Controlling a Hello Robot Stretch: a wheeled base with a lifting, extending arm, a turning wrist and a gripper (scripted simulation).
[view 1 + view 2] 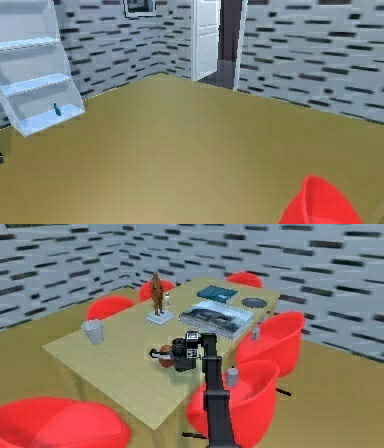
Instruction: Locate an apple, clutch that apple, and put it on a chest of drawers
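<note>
Grey brick-patterned walls and an olive floor enclose the work area. On the arm side view, a light wooden desk stands ringed by red chairs.

**Location of the task's thing.** A small red-brown blob lies on the desk near its middle, at the finger end of the gripper. Its rounded outline and colour are consistent with an apple. Finer detail cannot be made out. Whether the gripper is over, beside or touching it cannot be told.

**Gripper state.** The dark arm rises from the bottom edge and ends at the gripper above the desk top. The blob lies on a surface right at the fingers, so it cannot be told whether the gripper holds anything. Its state cannot be read from these pictures.

**Handling properties (judgement).** An apple should be light, rigid and smooth-skinned. The round form offers no flat faces, so it may roll or slip if taken off-centre. The skin bruises under excess force. Recommended hold: across the widest part, with the fingers on opposite sides, level with the middle of the fruit.

**Nearby items.** These items are on or beside the desk, and all stand apart from the blob:
- a brown statue on a pale base
- a grey mug
- a dark-covered book
- a small grey cup on a red chair beside the desk

Keep clear of them during any lift.
</note>
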